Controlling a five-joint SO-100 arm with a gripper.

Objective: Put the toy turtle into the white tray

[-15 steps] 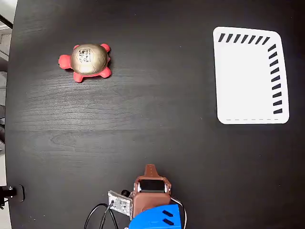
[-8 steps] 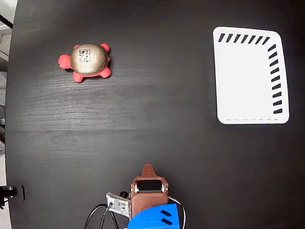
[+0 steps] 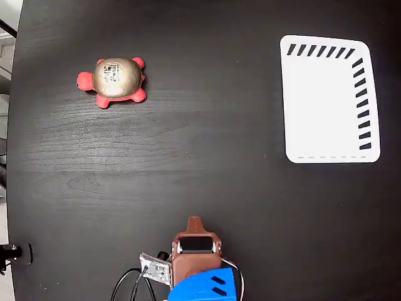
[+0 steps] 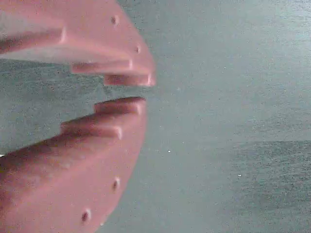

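one toy turtle [image 3: 115, 81] is sitting far left of one white tray [image 3: 328, 100]; the single gripper [image 4: 135, 91] is staying nearly clenched, grasping nothing.

- Arm [image 3: 203, 282] low at the bottom edge of the fixed view: blue segment nearest the edge, brown wrist block beyond it.
- Gripper [image 3: 195, 222] pointing up the picture, only a narrow brown tip showing.
- Fingers [image 4: 114, 109] reddish-brown in the wrist view, tips nearly together, a thin gap between them, nothing held.
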